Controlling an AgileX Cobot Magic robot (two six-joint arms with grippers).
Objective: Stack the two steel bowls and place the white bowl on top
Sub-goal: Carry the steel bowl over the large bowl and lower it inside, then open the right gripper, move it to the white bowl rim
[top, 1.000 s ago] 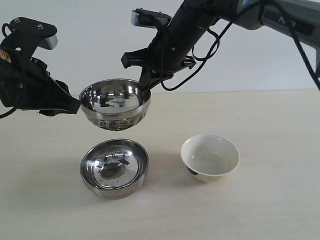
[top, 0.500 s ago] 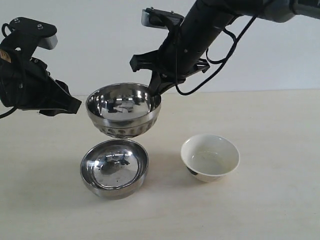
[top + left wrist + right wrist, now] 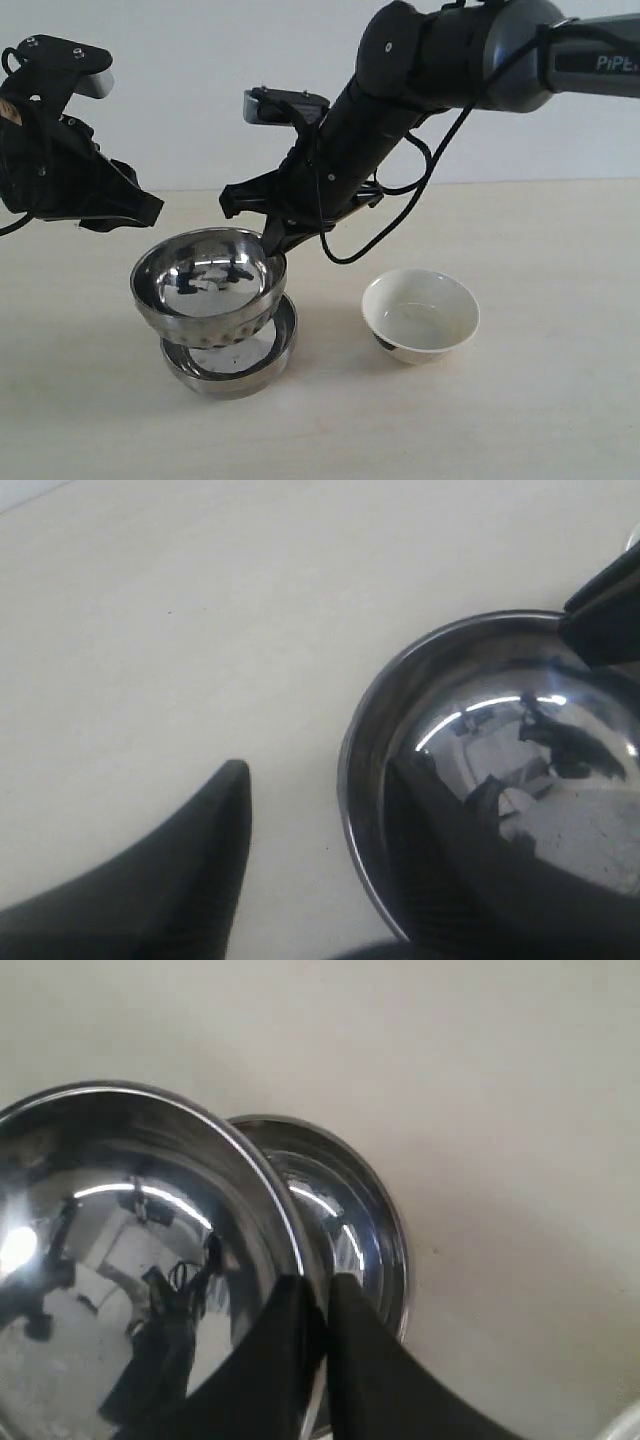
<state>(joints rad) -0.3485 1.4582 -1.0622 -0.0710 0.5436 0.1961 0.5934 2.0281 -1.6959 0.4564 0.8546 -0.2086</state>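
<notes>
Pinching the tilted dimpled steel bowl [image 3: 205, 285] by its rim, the right claw [image 3: 272, 242] risked seating it askew, seemingly off-centre, on the plain steel bowl [image 3: 255, 365]; the left claw [image 3: 148, 212] hung spread.

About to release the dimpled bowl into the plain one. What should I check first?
1. Right hand pinches the dimpled bowl by its rim: ok.
2. Dimpled bowl centred over the plain bowl: not ok; it sits off toward the left of the exterior view.
3. Dimpled bowl seated in the plain bowl: not ok.
4. Left hand open and holding nothing: ok.
5. White bowl upright and unobstructed for the next pick: ok.
</notes>
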